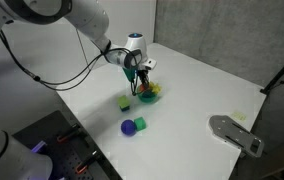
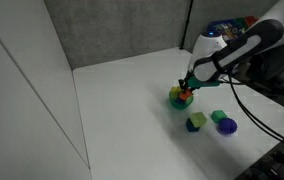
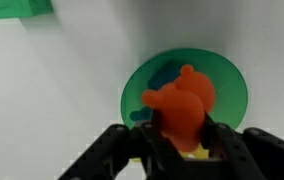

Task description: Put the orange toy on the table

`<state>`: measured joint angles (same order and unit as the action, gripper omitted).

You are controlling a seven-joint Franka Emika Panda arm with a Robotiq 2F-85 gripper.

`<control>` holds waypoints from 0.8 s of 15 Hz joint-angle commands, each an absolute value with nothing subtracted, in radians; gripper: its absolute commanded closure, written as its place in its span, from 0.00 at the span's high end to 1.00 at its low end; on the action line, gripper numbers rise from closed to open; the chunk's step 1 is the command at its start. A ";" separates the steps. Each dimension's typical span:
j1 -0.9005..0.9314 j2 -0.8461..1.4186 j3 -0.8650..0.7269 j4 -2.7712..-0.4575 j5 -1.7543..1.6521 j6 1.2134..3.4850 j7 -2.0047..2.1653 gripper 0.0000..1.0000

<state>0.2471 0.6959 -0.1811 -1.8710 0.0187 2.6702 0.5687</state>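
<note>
- Exterior view, looking across the white table:
  - The white robot arm reaches in from the upper left.
  - The gripper points down over a small green bowl near the middle of the tabletop.
  - A speck of orange, the orange toy, shows at the gripper's tips, right above the bowl.
  - The view is too small to show whether the toy touches the bowl.
  - A yellow-green cube sits on a dark blue block just beside the bowl.
  - Nearer the camera lie a purple ball and a small green piece, side by side.
  - A flat grey object lies well apart, by the table's right edge.

- Exterior view, from the opposite side:
  - The arm comes in from the right.
  - The gripper hangs over the green bowl, with the orange toy at its tips.
  - The cube, the green piece and the purple ball rest near the bowl.

- Wrist view, looking straight down:
  - The gripper has its dark fingers closed against both sides of the orange toy, so the jaws are clamped on it.
  - The toy fills the centre of the picture, directly over the green bowl.
  - Blue and yellow bits show inside the bowl.
  - A green block is cut off at the top left corner.
  - The white table surrounds the bowl.
</note>
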 commanded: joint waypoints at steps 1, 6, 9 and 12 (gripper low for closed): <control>0.218 0.623 -0.180 -1.900 0.029 2.640 0.561 0.12; 0.180 0.585 -0.226 -1.929 -0.005 2.573 0.567 0.11; 0.174 0.575 -0.288 -1.966 -0.066 2.500 0.585 0.11; 0.168 0.554 -0.340 -2.017 -0.140 2.417 0.588 0.11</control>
